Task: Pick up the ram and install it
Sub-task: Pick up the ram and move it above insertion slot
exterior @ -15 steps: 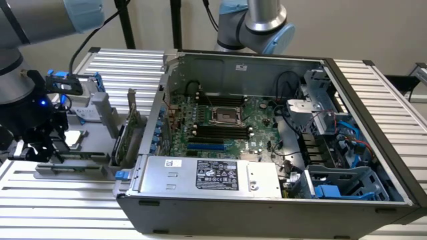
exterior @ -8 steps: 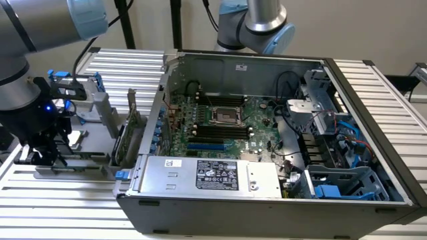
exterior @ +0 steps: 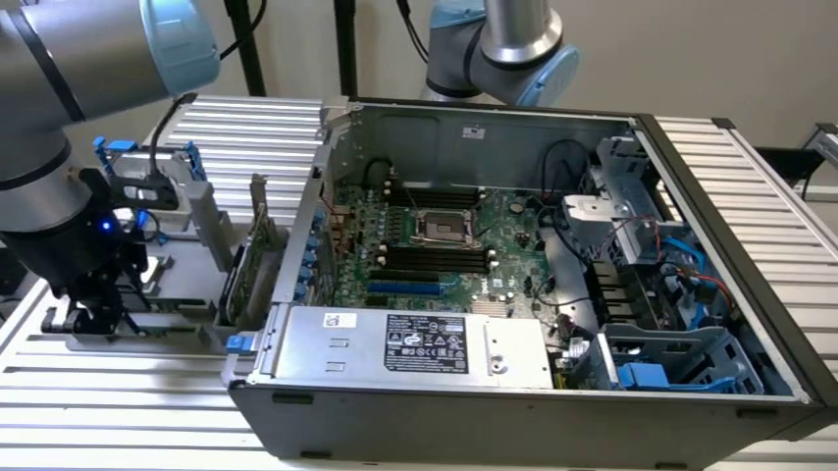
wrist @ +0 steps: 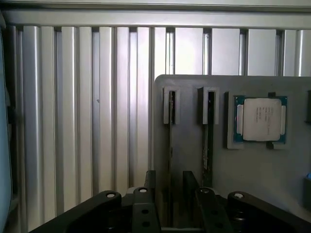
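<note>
On the exterior view, a table (exterior: 118, 392) of ribbed silver slats carries everything, with a plain pale wall behind it at twelve o'clock. An open computer case (exterior: 524, 412) takes up the middle and the three o'clock side. Inside it lies a green motherboard (exterior: 504, 221). An empty silver processor socket (exterior: 439, 228) sits near the motherboard's centre, and a row of black memory slots (exterior: 433, 260) lies just at six o'clock of the socket. A grey power supply (exterior: 406, 343) with a black label fills the six o'clock edge of the case. A grey drive cage (exterior: 668, 368) stands at about four o'clock.

At nine o'clock of the case, a grey holder (exterior: 177, 294) rests on the slats. Upright cards (exterior: 249, 260) stand between it and the case wall. The arm (exterior: 53, 128) comes down from eleven o'clock, and its gripper (exterior: 85, 314) hangs low over the holder's outer end.

On the wrist view, the same slats run under the grey holder (wrist: 243, 184). It has two narrow slots side by side and a square pocket beside them that holds a silver processor (wrist: 261, 119). The ram (wrist: 209, 145) stands on edge in the slot farther from the processor and shows as a thin greenish strip. The other slot holds a dark strip; I cannot tell what it is. The ram runs between the gripper's (wrist: 170, 194) black fingers (wrist: 146, 208), which are partly open and hold nothing.
</note>
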`<action>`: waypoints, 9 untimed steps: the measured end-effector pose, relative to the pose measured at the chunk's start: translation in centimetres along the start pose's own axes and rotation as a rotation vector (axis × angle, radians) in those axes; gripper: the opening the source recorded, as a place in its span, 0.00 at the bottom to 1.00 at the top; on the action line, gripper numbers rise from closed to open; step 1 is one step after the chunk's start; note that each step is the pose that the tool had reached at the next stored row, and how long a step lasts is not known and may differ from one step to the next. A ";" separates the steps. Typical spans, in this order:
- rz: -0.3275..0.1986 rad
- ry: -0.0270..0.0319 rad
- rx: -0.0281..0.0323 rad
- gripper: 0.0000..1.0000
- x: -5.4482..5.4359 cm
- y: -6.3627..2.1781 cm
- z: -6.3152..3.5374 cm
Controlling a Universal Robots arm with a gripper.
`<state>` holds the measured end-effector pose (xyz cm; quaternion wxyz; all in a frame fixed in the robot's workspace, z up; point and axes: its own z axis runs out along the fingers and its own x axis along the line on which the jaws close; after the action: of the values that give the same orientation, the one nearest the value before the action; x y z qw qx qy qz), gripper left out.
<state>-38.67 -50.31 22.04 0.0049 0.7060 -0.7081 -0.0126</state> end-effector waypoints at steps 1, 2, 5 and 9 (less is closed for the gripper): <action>-0.001 -0.0003 0.0000 0.36 0.0 -0.02 0.18; -0.001 -0.0006 0.0000 0.36 0.0 -0.04 0.35; -0.005 -0.0019 -0.0001 0.36 0.1 -0.07 0.89; -0.009 -0.0059 -0.0001 0.36 0.1 -0.09 1.52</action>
<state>-38.62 -50.36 20.51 0.0028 0.7093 -0.7047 -0.0147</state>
